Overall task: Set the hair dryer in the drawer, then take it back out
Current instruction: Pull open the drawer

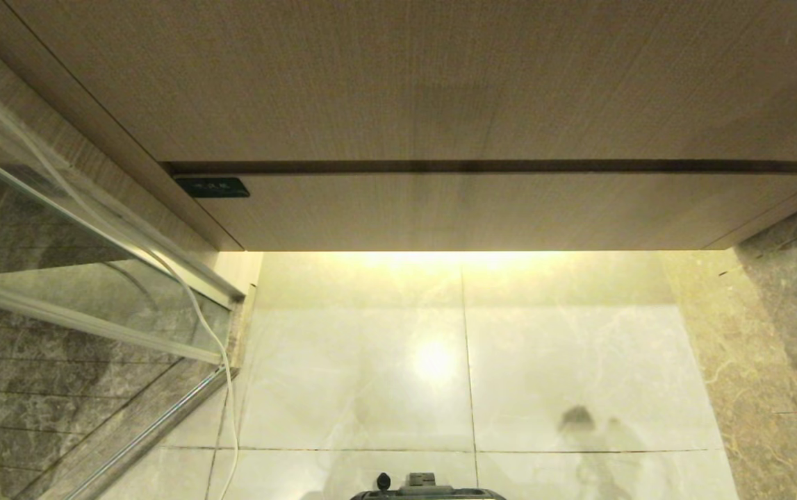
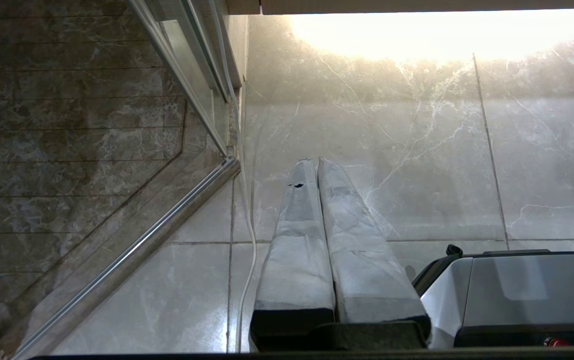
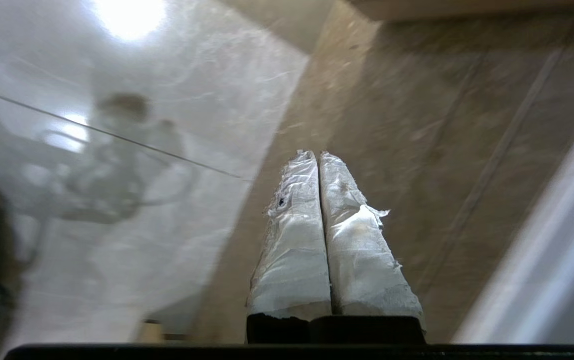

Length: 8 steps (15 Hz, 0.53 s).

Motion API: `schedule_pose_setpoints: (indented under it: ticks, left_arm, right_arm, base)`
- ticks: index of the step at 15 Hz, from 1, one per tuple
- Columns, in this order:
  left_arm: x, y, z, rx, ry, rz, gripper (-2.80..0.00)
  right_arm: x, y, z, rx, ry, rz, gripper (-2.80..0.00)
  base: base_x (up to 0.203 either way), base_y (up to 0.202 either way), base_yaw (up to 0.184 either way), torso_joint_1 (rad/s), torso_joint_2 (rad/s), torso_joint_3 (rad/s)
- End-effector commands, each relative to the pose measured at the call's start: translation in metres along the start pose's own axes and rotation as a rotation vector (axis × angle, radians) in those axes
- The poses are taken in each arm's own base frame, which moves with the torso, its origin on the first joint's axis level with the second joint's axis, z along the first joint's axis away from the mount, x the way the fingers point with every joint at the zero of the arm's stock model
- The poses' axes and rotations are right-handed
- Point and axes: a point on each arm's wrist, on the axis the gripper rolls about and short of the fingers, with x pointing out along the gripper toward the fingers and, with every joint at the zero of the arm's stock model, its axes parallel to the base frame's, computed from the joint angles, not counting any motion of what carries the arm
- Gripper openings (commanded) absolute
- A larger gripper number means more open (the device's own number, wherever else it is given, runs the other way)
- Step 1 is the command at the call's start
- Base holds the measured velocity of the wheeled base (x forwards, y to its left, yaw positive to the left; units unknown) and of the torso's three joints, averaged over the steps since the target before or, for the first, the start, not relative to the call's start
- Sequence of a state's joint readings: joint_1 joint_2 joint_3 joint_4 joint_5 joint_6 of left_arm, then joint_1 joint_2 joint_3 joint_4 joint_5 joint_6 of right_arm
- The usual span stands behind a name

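Below the closed drawer [image 1: 481,208] both arms hang over the pale floor tiles [image 1: 579,361], left gripper [image 2: 317,167] and right gripper [image 3: 317,160] each pressed together and empty, though the right arm is already moving, with the hair dryer nowhere in sight.

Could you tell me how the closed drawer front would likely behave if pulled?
The drawer looks rigid and flat, so it should not flex. With no handle visible, a grip would probably slip; the dark gap above may offer purchase.
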State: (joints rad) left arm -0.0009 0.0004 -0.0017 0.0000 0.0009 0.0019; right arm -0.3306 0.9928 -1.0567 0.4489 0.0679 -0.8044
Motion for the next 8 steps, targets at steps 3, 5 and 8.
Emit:
schedule_pose_setpoints:
  ticks: [3, 5, 8]
  left_arm:
    - [0.0, 0.0, 0.0, 0.0, 0.0, 0.0, -2.8]
    - [0.0, 0.0, 0.0, 0.0, 0.001, 0.0, -2.8]
    - [0.0, 0.0, 0.0, 0.0, 0.0, 0.0, -2.8]
  right_arm:
    - [-0.026, -0.021, 0.041, -0.397, -0.189, -0.033, -2.8]
    - [-0.028, -0.022, 0.048, -0.519, -0.232, -0.028, -2.8]
    - [-0.027, -0.016, 0.05, -0.561, -0.262, 0.032, -2.8]
  base:
    - [0.0, 0.0, 0.0, 0.0, 0.0, 0.0]
    - [0.0, 0.0, 0.0, 0.0, 0.0, 0.0]
    - [0.0, 0.0, 0.0, 0.0, 0.0, 0.0]
